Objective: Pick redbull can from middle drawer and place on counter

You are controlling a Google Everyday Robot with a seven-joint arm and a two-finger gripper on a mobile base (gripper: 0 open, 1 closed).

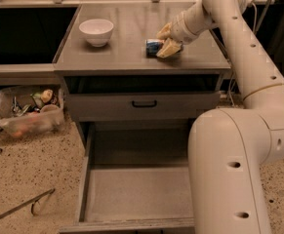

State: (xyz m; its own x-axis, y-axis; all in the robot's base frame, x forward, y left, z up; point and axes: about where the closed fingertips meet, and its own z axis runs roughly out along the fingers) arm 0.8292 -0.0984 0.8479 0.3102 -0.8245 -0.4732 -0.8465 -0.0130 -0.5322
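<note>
**Can on its side at the counter, in the gripper's fingers**

The redbull can (153, 47) lies on its side low on the counter (127, 57), right of centre. It is at about 3 o'clock from the white bowl (96, 31) and well apart from it. Its long axis runs roughly 9 to 3 o'clock, with the free end pointing at 9 o'clock, toward the bowl. Whether its underside actually touches the top cannot be told.

The gripper (167, 39) reaches in from 2 o'clock. Its pale yellow fingers (171, 48) are narrowed around the can's 3 o'clock end, one on the far side and one on the near side.

At 6 o'clock below the counter, the middle drawer (141, 194) stands pulled out, its grey floor bare. Above it is a closed drawer front with a black handle (144, 104).
</note>
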